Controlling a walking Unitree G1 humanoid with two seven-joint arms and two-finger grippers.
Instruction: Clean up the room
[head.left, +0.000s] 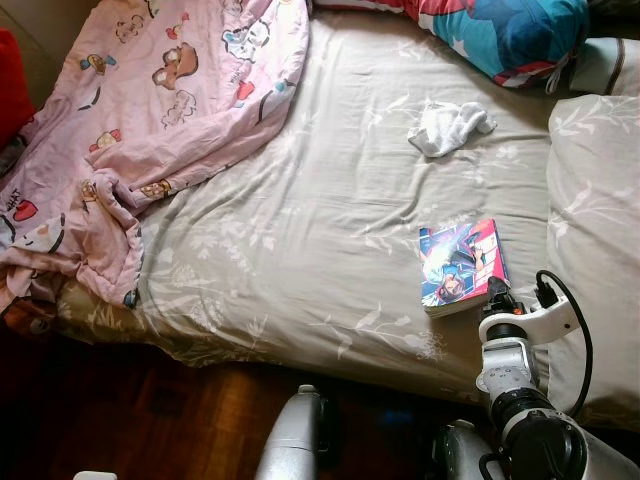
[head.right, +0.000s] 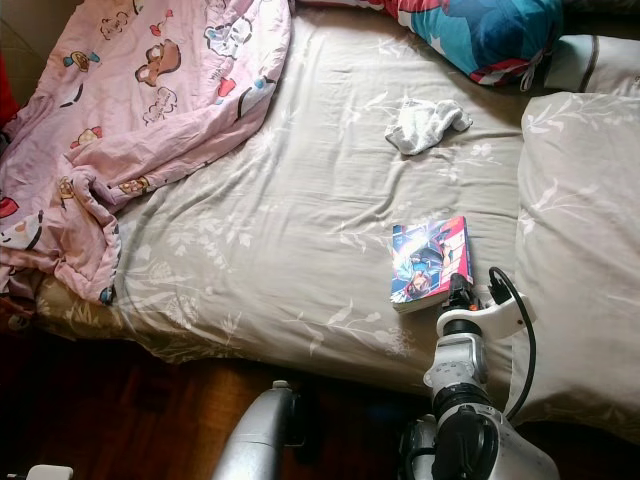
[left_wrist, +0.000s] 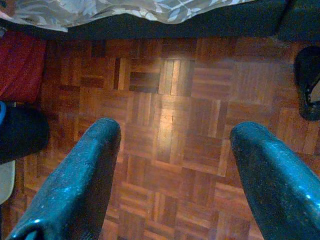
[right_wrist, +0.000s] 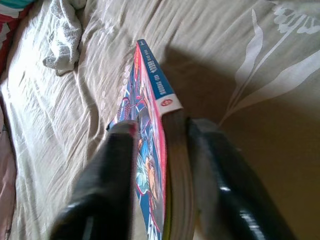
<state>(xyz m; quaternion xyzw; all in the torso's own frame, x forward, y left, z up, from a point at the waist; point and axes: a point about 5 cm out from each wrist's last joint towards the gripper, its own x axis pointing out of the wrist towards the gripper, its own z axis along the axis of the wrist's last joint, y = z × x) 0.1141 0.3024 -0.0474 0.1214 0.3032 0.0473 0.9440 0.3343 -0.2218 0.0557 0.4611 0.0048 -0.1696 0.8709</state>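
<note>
Right gripper (right_wrist: 160, 165) is clamped on the book (head.left: 462, 266) near the bed's (head.left: 330, 250) front edge; left gripper (left_wrist: 172, 170) hangs apart over the floor. You have secured one item; white cloth (head.left: 448, 128) and pink blanket (head.left: 150, 120) remain untidied

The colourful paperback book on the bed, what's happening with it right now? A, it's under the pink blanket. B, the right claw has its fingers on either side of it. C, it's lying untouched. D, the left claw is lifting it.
B: the right claw straddles the colourful paperback book, one black finger on each cover.
</note>
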